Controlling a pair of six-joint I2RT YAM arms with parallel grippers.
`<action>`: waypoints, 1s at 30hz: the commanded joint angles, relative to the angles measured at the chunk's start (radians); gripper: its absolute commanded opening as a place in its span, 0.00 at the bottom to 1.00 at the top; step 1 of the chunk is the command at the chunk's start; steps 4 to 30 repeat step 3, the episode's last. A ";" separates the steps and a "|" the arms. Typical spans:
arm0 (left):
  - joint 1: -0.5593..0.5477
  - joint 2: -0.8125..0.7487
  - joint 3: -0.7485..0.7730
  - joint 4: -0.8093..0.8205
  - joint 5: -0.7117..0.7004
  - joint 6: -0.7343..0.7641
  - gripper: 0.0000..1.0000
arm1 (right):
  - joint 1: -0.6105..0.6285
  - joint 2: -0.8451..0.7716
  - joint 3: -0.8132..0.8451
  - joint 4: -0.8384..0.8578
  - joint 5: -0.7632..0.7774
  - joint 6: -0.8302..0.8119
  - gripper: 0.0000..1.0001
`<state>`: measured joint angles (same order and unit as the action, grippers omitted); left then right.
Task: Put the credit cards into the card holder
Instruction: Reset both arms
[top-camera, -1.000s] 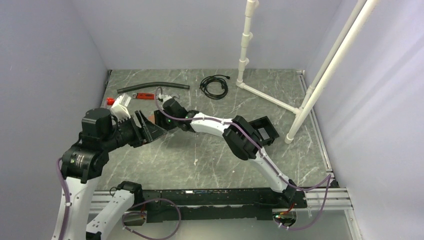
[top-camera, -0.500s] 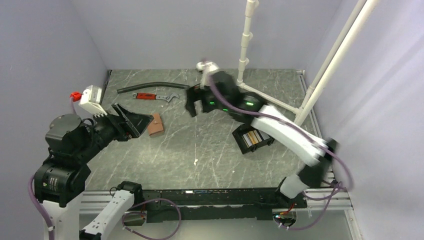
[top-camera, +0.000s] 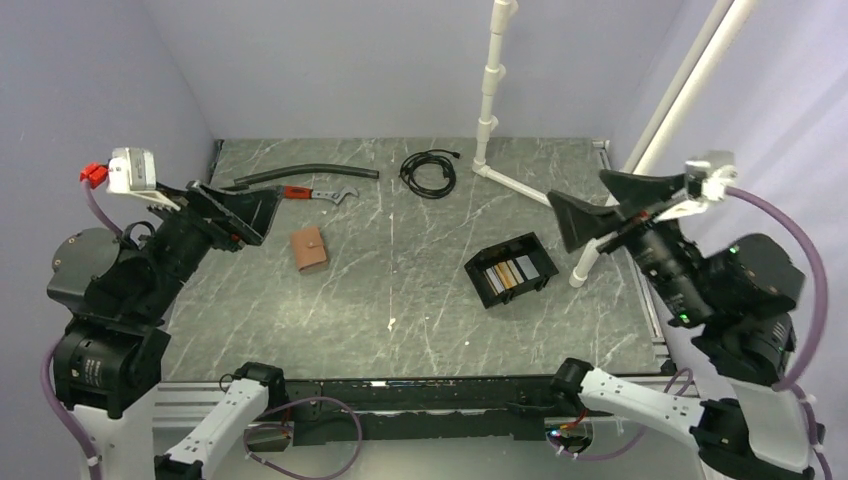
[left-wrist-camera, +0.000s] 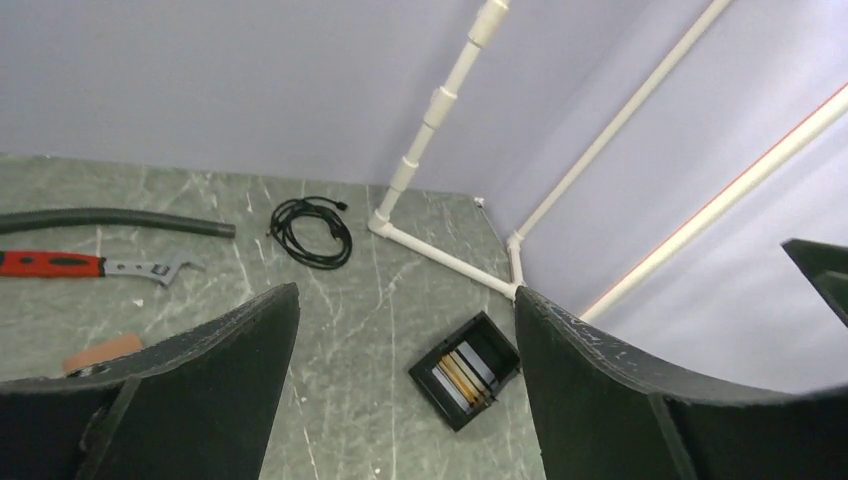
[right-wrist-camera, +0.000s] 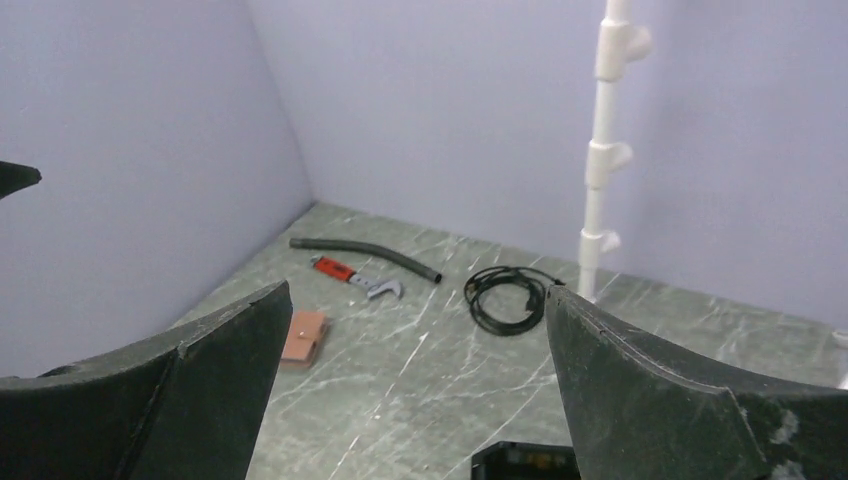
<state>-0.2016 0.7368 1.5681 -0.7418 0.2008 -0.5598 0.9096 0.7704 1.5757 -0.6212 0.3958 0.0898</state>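
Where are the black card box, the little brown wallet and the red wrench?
card holder (top-camera: 498, 250), top view, on its far wall.
brown wallet (top-camera: 308, 248), top view, on the middle of its leather face.
red wrench (top-camera: 300, 192), top view, on its red handle.

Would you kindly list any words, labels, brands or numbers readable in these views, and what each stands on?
None can be read.
The credit cards in the card holder are too small to show print; the wrench and the wallet show no legible marking.
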 joint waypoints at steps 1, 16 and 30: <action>0.001 0.041 0.061 0.038 -0.066 0.049 0.84 | 0.000 -0.047 -0.044 0.034 0.042 -0.096 1.00; 0.001 0.047 0.080 0.027 -0.079 0.057 0.84 | 0.000 -0.077 -0.052 0.049 0.049 -0.096 1.00; 0.001 0.047 0.080 0.027 -0.079 0.057 0.84 | 0.000 -0.077 -0.052 0.049 0.049 -0.096 1.00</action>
